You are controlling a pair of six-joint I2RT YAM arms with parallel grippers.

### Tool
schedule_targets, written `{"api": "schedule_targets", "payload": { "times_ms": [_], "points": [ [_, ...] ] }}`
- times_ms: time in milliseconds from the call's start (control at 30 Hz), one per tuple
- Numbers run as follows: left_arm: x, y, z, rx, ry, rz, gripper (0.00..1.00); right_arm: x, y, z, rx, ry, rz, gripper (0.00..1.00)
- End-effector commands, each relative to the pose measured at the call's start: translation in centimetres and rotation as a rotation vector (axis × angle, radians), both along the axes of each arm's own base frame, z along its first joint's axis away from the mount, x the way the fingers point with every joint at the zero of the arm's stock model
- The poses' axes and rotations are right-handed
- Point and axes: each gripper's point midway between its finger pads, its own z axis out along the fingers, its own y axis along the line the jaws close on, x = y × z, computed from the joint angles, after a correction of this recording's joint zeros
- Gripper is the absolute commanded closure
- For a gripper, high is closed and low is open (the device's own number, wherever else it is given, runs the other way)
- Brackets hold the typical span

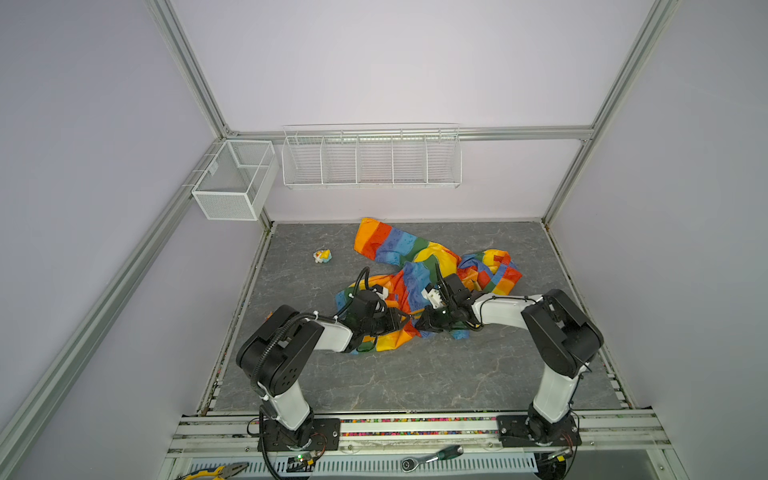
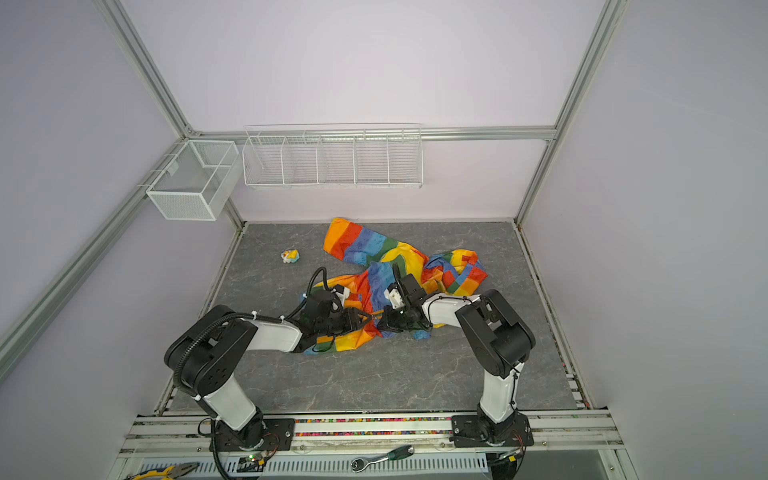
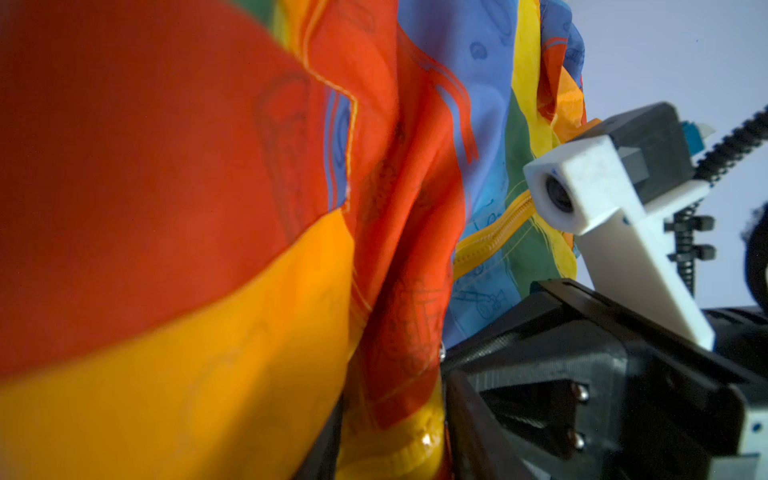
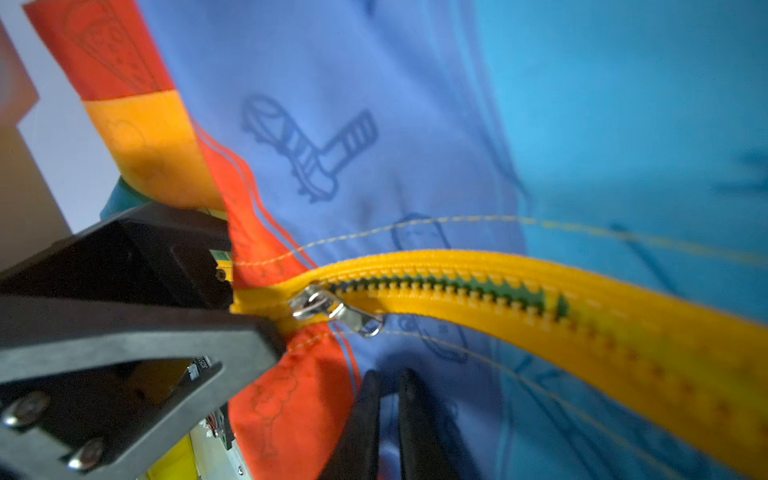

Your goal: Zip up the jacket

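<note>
While the left gripper [image 4: 253, 300] is still closing around the bottom end of the zipper [image 4: 498, 297], the right gripper [image 4: 391, 380] sits just under the pull tab [image 4: 360, 323]. Its fingers are nearly together with a slim gap, and the tab is not in it. Can't tell if they nip fabric. The jacket [image 1: 415, 259] lies crumpled on the table [image 1: 415, 382], hem bunched between both grippers, the rest sprawled beyond them. Slider [image 4: 313, 303] is right against the left jaws. Teeth ahead of it are apart with green showing through, so I'd say zipping has barely started.

Risks as I see them:
- Tab is small, flat, dangling. A close from here likely catches blue cloth instead.
- Thin fabric sits slack beside the slider. Drag it along and cloth feeds in and jams.
- Zipper curves away from the right gripper. An off-line pull cocks the slider.
- Left hold will be only on the tape end. One hard tug and it slips, and the whole jacket drags.
</note>
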Motion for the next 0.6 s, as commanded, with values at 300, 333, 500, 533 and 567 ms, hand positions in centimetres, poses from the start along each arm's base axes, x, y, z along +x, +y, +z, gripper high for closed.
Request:
{"api": "schedule_targets", "payload": {
  "times_ms": [300,333,500,533,567],
  "points": [
    [0.7,0.1,2.5,0.014,-0.064,-0.005,1.0,1.0,-1.0,1.6,0.071,0.003,-0.093,0.78],
    [0.7,0.0,3.2,0.007,-0.084,-0.016,1.0,1.5,-0.9,2.6,0.097,-0.011,-0.106,0.76],
    [0.9,-1.0,7.1,-0.043,-0.172,-0.071,1.0,2.7,-1.3,6.6,0.199,-0.059,-0.189,0.66],
    [0.9,-1.1,7.6,-0.051,-0.18,-0.078,1.0,3.0,-1.3,7.4,0.217,-0.069,-0.2,0.65],
    [0.9,-1.3,8.0,-0.056,-0.189,-0.086,1.0,3.3,-1.4,8.3,0.235,-0.08,-0.214,0.63]
  ]
}}
